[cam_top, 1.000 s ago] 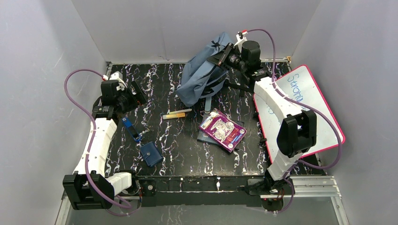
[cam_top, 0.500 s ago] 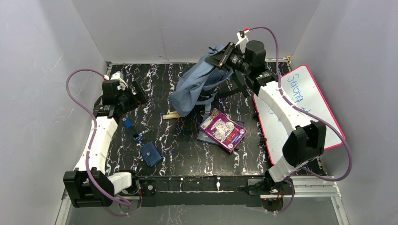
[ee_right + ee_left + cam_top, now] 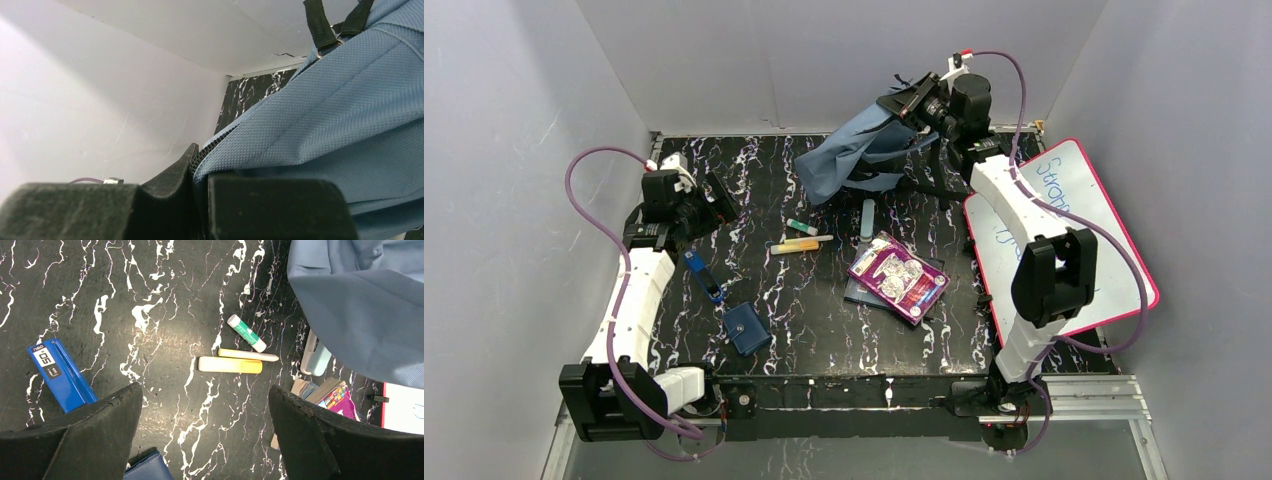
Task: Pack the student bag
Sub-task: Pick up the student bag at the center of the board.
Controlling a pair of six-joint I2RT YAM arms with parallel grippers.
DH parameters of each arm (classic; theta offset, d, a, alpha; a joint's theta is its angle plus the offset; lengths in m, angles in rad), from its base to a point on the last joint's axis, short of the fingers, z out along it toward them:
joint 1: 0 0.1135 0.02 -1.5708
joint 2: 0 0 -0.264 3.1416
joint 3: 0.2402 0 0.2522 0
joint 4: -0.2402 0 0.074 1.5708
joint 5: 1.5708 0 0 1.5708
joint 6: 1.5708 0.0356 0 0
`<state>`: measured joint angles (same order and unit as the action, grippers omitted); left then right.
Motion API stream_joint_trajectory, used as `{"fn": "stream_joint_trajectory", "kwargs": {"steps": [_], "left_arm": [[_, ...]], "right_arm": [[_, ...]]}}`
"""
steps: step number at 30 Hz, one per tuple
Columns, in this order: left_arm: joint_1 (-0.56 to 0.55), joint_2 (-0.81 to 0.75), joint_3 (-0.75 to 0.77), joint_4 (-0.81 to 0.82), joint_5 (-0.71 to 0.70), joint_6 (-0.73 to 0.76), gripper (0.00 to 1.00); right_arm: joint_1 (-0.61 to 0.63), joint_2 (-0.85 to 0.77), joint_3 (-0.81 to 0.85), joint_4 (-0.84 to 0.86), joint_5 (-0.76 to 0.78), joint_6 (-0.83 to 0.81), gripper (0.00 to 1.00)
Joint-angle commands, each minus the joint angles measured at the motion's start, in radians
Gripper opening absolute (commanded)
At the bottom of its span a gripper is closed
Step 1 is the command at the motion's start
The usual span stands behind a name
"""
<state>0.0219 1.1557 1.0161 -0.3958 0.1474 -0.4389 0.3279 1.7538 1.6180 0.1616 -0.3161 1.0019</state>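
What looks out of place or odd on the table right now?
The student bag is not resting flat: the right tool is shut on its fabric and holds it up at the far edge, crumpled and sagging. Just in front of it, a green-and-white tube and a yellow highlighter lie loose on the table, unpacked.

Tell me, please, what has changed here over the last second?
The right gripper, shut on the student bag, has swung it up and toward the back, uncovering a green-and-white stick. The left gripper stays open and still; the yellow highlighter, blue box and purple packet have not moved.
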Motion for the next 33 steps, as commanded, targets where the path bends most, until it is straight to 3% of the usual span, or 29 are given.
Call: {"fn": "stream_joint_trajectory", "kwargs": {"steps": [1,27,33], "left_arm": [[-0.004,0.01,-0.003,0.018,0.013,0.014,0.93],[-0.004,0.062,0.011,0.042,0.07,0.016,0.93],[-0.003,0.058,0.027,0.078,0.148,0.032,0.93]], "right_arm": [[-0.005,0.005,0.1,0.139,-0.056,0.015,0.0],[-0.007,0.019,0.084,0.075,-0.138,-0.023,0.0],[-0.012,0.045,0.15,-0.026,-0.235,-0.17,0.0]]}}
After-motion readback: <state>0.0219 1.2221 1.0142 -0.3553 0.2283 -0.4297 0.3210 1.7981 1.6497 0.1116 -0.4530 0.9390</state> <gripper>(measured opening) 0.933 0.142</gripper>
